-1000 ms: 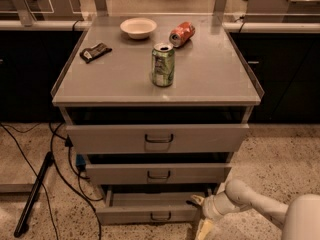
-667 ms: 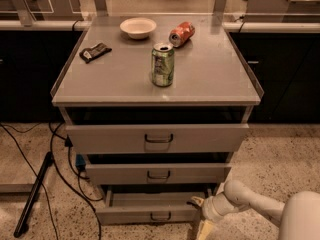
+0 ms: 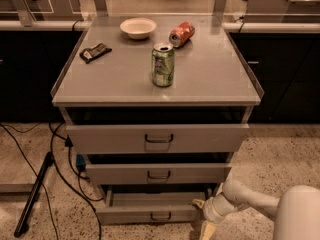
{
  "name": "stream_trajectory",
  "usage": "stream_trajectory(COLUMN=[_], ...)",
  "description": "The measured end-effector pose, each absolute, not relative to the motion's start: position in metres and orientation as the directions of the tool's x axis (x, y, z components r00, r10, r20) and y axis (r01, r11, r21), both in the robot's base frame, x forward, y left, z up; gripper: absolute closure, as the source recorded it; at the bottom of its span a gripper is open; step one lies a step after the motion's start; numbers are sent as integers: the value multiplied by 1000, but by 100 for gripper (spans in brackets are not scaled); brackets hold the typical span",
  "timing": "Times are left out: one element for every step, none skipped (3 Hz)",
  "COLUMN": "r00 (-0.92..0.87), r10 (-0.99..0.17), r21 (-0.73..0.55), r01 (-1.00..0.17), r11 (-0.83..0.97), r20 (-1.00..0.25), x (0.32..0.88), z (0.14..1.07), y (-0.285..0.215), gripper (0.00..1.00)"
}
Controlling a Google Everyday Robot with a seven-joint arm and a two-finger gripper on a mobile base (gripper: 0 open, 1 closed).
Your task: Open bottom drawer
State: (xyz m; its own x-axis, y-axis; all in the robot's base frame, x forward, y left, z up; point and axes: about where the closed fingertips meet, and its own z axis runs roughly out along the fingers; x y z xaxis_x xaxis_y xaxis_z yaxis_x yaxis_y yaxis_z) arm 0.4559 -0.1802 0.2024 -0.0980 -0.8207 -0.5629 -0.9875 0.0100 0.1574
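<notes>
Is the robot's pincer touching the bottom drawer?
Cannot tell. The camera view shows the pincer at the right end of the bottom drawer; they overlap, with neither contact nor gap plain.

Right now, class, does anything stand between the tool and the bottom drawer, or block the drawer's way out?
Nothing visible does. The tool sits at the right front corner of the bottom drawer; the cables lie left of its path.

Grey metal bottom drawer (image 3: 125,215) sits part-way out, inside visible. White arm's pincer (image 3: 203,216) at its right front corner. Grey counter (image 3: 210,79) carries upright green can (image 3: 163,65), tipped red can (image 3: 181,34), white bowl (image 3: 138,27), dark wrapper (image 3: 95,52).
</notes>
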Motion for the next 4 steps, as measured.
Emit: stream_trajectory(r00=[-89,-88,-94,-100], r10=[-832,-833,-831,-831], r21=[187,225,275,301], r01=[-982,-973,-959,-950], r11=[-18,-46,-72,-84], r20=[-548,-546,-548,-547], x=[449,439,429,424], z=[203,203,202,203], y=[-185,-186,-188,-190], gripper=[0,0,0,0])
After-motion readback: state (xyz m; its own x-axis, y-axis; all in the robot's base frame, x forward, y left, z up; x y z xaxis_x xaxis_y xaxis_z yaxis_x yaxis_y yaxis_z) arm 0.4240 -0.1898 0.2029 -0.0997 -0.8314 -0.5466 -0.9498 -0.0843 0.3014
